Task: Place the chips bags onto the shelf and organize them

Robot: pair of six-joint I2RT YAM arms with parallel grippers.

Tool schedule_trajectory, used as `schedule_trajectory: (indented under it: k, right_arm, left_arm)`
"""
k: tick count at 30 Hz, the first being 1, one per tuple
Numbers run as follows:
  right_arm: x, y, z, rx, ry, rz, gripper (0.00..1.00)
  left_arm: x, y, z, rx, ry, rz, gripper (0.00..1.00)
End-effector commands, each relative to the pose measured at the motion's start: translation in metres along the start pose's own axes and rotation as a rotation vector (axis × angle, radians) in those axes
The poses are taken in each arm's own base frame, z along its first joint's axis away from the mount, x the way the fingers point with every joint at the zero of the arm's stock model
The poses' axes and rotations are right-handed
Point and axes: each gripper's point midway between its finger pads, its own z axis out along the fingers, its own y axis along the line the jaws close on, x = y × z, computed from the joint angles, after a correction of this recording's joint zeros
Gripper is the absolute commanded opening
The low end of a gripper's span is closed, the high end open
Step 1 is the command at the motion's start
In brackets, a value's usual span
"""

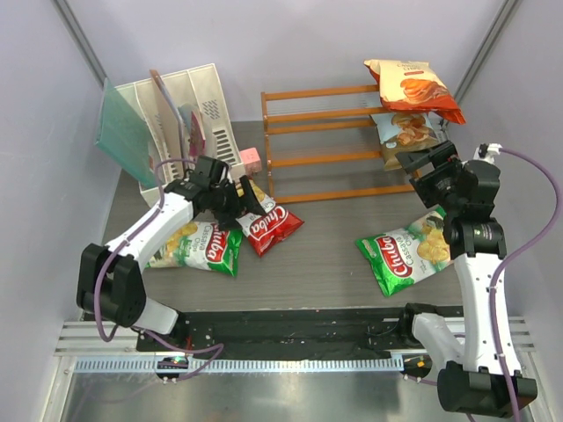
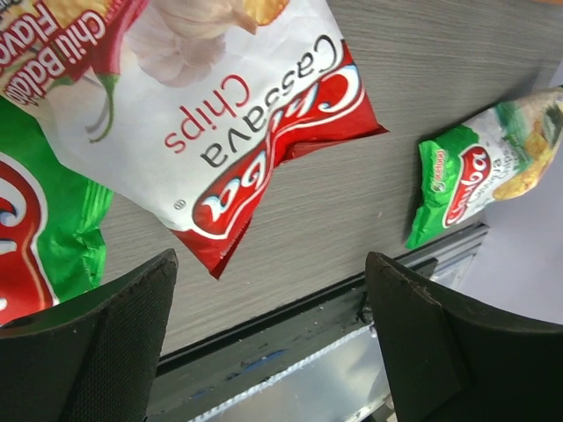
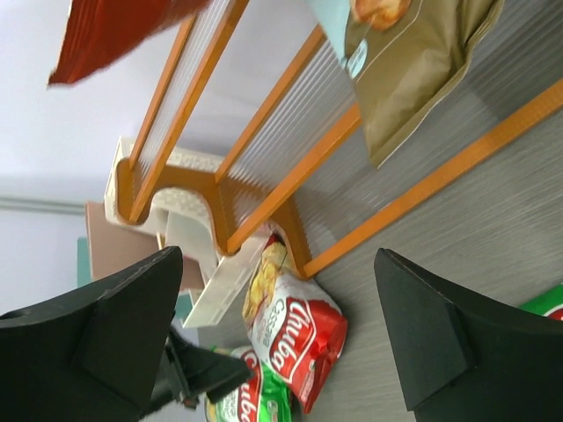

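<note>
Two hands stand released and empty: the left hand point(image 1: 236, 199), above the red bag point(image 1: 271, 229), should pinch its crimped edge squarely, while the right hand point(image 1: 427, 162) waits.

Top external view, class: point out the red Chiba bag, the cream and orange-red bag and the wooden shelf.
red Chiba bag point(image 1: 268, 229): top external view, on its logo.
cream and orange-red bag point(image 1: 413, 88): top external view, mid front.
wooden shelf point(image 1: 343, 192): top external view, front bottom rail.

The chips bags point(image 2: 255, 141) are finished in glossy film. The shelf point(image 1: 321, 91) is made of orange-brown wood. The worktop point(image 2: 440, 79) is surfaced in matt grey grain; the file organizer point(image 1: 211, 110) is moulded in white plastic.
</note>
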Motion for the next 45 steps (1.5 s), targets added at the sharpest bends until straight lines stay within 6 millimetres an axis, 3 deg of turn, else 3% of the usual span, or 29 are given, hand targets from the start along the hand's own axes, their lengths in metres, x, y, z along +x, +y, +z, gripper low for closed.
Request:
schedule_trajectory:
  k: [1,2,8,10,14,19,25,32,33,34,39,40,42,45]
  right_arm:
    - [0.037,-0.008,-0.015,-0.021,0.149,-0.023,0.94]
    - [0.045,-0.012,-0.016,-0.009,0.183,-0.03,0.94]
    - [0.083,-0.026,-0.031,0.021,0.345,-0.201,0.92]
    - [0.1,-0.026,-0.034,0.015,0.424,-0.256,0.92]
    - [0.113,-0.019,-0.029,-0.004,0.464,-0.312,0.92]
    - [0.119,-0.01,-0.019,-0.064,0.476,-0.308,0.92]
    - [0.134,-0.009,-0.012,-0.104,0.523,-0.29,0.92]
    - [0.168,-0.011,-0.003,-0.133,0.61,-0.216,0.92]
    - [0.171,-0.007,0.0,-0.15,0.604,-0.193,0.92]
    - [0.179,-0.005,-0.001,-0.162,0.62,-0.194,0.92]
    - [0.21,-0.009,0.009,-0.16,0.661,-0.18,0.92]
    - [0.218,-0.008,0.008,-0.164,0.678,-0.177,0.92]
    - [0.229,-0.011,0.012,-0.158,0.683,-0.166,0.92]
    - [0.249,-0.015,0.013,-0.156,0.708,-0.12,0.93]
  left_arm:
    - [-0.009,0.012,0.014,-0.053,0.005,0.025,0.88]
    - [-0.003,0.018,0.016,-0.083,0.046,0.016,0.88]
    - [-0.026,0.04,0.019,-0.228,-0.007,0.045,0.93]
    - [-0.029,0.046,0.021,-0.235,-0.003,0.028,0.93]
    - [-0.041,0.058,0.019,-0.254,-0.019,-0.023,0.93]
    - [-0.048,0.053,0.04,-0.181,-0.026,-0.018,0.92]
    - [-0.037,0.037,0.072,0.003,0.027,-0.068,0.9]
    - [-0.029,0.047,0.083,-0.001,0.033,-0.08,0.85]
    - [-0.03,0.046,0.082,0.004,0.027,-0.078,0.81]
    - [-0.029,0.046,0.081,0.005,0.026,-0.08,0.7]
    - [-0.03,0.039,0.069,0.028,-0.012,-0.084,0.45]
    - [-0.029,0.038,0.067,0.037,-0.01,-0.084,0.27]
    - [-0.027,0.035,0.065,0.048,0.0,-0.086,0.0]
    - [-0.022,0.03,0.06,0.064,0.016,-0.111,0.0]
